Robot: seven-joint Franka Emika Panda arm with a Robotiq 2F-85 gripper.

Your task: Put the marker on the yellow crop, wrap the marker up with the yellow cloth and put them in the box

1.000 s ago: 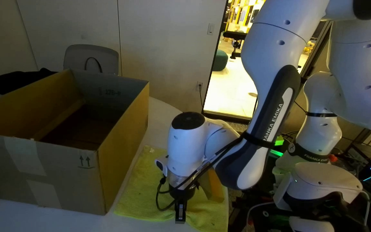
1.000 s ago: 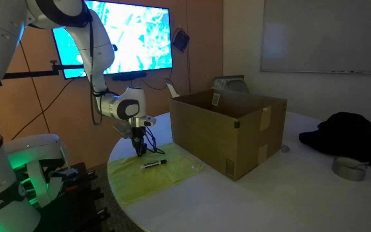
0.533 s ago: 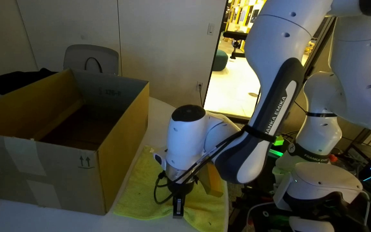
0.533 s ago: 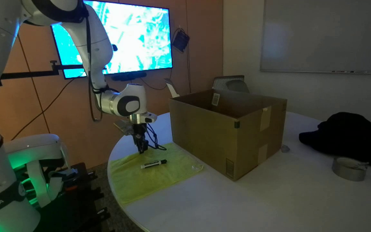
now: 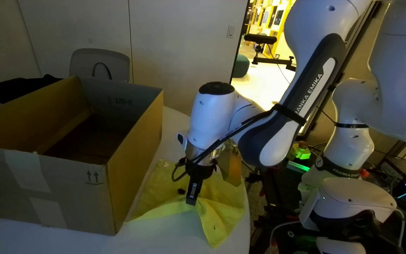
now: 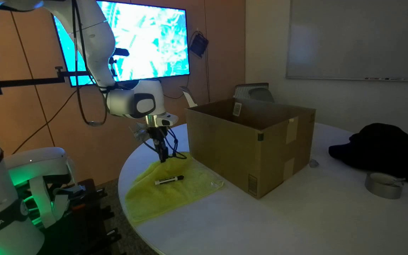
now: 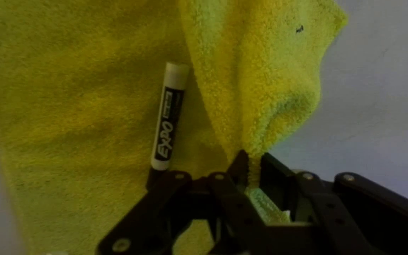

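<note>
The yellow cloth (image 7: 66, 134) lies spread on the table, its near edge pinched up in an exterior view (image 5: 220, 218). My gripper (image 7: 253, 166) is shut on a bunched fold of that edge, which shows between the fingertips. On the cloth's flat part lies the marker (image 6: 169, 180), white with a black cap; in the wrist view the marker (image 7: 167, 124) sits left of the jaws, its cap end partly behind a finger. The gripper (image 5: 191, 201) hangs just above the cloth, close beside the marker. Beside the cloth stands the open-topped cardboard box (image 6: 225, 145).
The box wall (image 5: 136, 169) rises right along one side of the cloth. Farther off on the white table (image 6: 296, 226) are a tape roll (image 6: 383, 191) and a black garment (image 6: 377, 152). A grey chair (image 5: 100, 58) stands behind the table.
The gripper has risen and moved inward over the cloth, toward the marker, drawing the held edge up and in. Bare table now shows where that edge lay. Marker and box have stayed put.
</note>
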